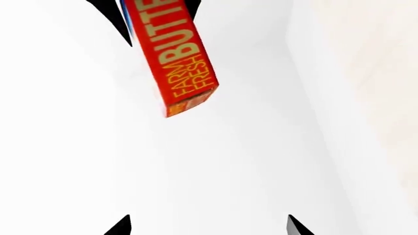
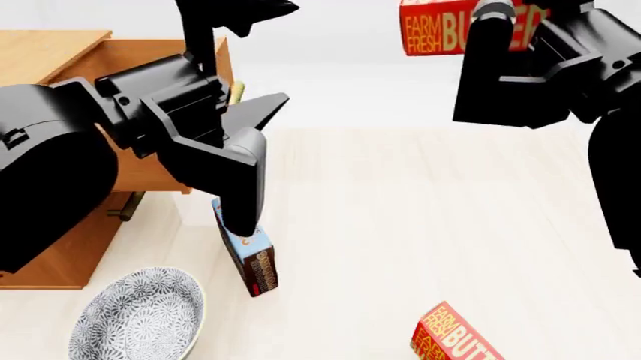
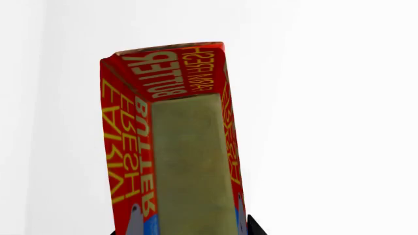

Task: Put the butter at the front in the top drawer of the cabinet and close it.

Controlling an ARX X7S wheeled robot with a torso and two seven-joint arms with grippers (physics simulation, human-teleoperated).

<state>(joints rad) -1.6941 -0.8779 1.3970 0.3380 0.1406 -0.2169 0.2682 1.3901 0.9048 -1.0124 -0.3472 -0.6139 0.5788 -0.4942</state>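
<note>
My right gripper (image 2: 493,22) is shut on the butter (image 2: 440,26), a red box with yellow lettering, and holds it high at the top right of the head view. In the right wrist view the butter (image 3: 176,147) fills the space between the jaws of the right gripper (image 3: 186,229). My left gripper (image 2: 269,161) is open and empty beside the cabinet (image 2: 50,45). The top drawer (image 2: 140,51) stands pulled out, and its brass handle (image 2: 237,94) shows behind the left arm. In the left wrist view the left gripper (image 1: 209,227) holds nothing, and the butter (image 1: 179,63) hangs ahead of it.
A second identical butter box (image 2: 455,339) lies on the light floor at the near edge. A blue-and-brown pudding box (image 2: 252,262) stands below my left gripper. A patterned bowl (image 2: 140,315) sits near the cabinet's base, and a lower brass handle (image 2: 125,206) shows beneath the drawer.
</note>
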